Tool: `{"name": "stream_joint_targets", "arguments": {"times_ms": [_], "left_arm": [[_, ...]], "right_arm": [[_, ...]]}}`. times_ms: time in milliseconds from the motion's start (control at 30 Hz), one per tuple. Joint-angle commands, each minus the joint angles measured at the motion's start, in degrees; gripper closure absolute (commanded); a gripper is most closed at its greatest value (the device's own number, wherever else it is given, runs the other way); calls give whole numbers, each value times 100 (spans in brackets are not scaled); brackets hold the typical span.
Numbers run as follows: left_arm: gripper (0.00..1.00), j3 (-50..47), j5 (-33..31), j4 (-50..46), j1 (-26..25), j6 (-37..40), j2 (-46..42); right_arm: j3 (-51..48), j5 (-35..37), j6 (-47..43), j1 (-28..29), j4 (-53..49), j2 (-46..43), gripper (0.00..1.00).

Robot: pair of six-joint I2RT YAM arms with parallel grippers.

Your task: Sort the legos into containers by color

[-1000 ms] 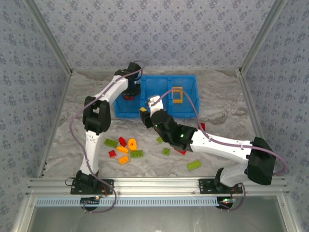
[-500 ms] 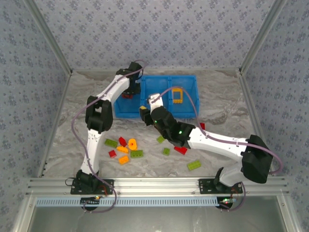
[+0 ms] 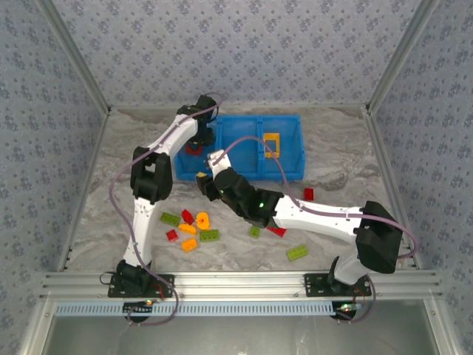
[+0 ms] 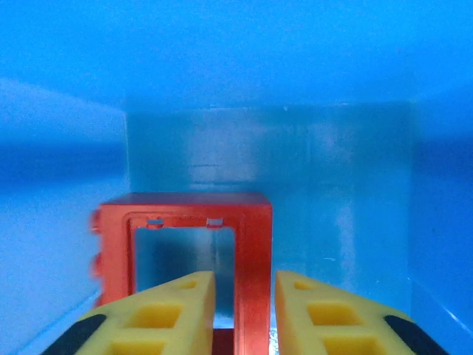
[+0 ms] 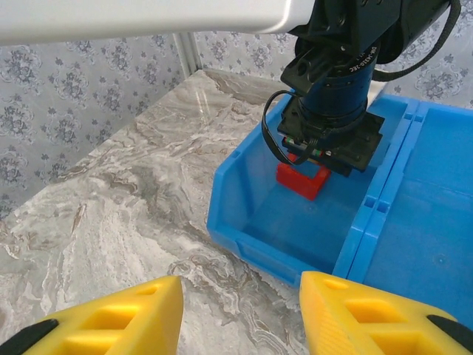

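In the left compartment of the blue bin, red frame – left gripper barely parted astride one bar, not pinching; right gripper gaping, empty. Light, stiff, slick – pinch across a bar

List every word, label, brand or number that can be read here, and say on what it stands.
White print on the black wrist housing of the left arm: too small and tilted to read.
Blue bin, red lego, marble table: no text to be seen.
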Motion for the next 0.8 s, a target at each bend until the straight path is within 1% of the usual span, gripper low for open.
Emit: {"name": "stream_joint_targets", "arguments": {"times_ms": [0, 67, 133, 233, 300, 333, 367, 400, 433, 500, 567, 633, 667, 733, 767], "left_arm": [[67, 168, -135, -237, -17, -16, -154], [64, 168, -170, -266, -61, -33, -308], [64, 177, -218, -297, -111, -59, -480], [62, 170, -370, -381, -190, -162, -819], [59, 134, -501, -445, -245, -315, -1142], [58, 51, -565, -451, -279, -412, -1389], [56, -105, -557, -369, -311, -497, -1699], [55, -350, -494, -237, -347, -555, -2017], [54, -713, -383, -30, -414, -599, -2455], [52, -1563, 55, 571, -633, -502, -3311], [44, -2624, 916, 1387, -1049, -195, -4291], [36, -3621, 1768, 2090, -1525, 27, -5122], [33, -4099, 2059, 2324, -1784, 42, -5528], [31, -4871, 2531, 2575, -2242, -47, -6174], [29, -5218, 2638, 2610, -2506, -133, -6495]], "right_arm": [[102, 71, 5, 26, -234, -214, 52], [-33, 163, -9, 22, -282, -406, 52], [-151, 288, -8, 18, -395, -618, 52], [-358, 617, 263, 13, -894, -1006, 53], [-400, 958, 838, -20, -1767, -1305, 53], [-331, 1210, 1375, -64, -2586, -1456, 54], [-213, 1407, 2169, -115, -3512, -1570, 54], [-155, 1518, 2772, -132, -4142, -1651, 55], [-149, 1601, 3448, -124, -5083, -1767, 54], [-322, 1474, 4797, -108, -6266, -1991, 54], [-745, 1021, 6204, -106, -7006, -2255, 54], [-1318, 355, 7126, -106, -7045, -2476, 53], [-1609, 8, 7465, -98, -6922, -2585, 53], [-2039, -466, 8159, -55, -6725, -2759, 52], [-2194, -593, 8452, -1, -6616, -2851, 52]]}}
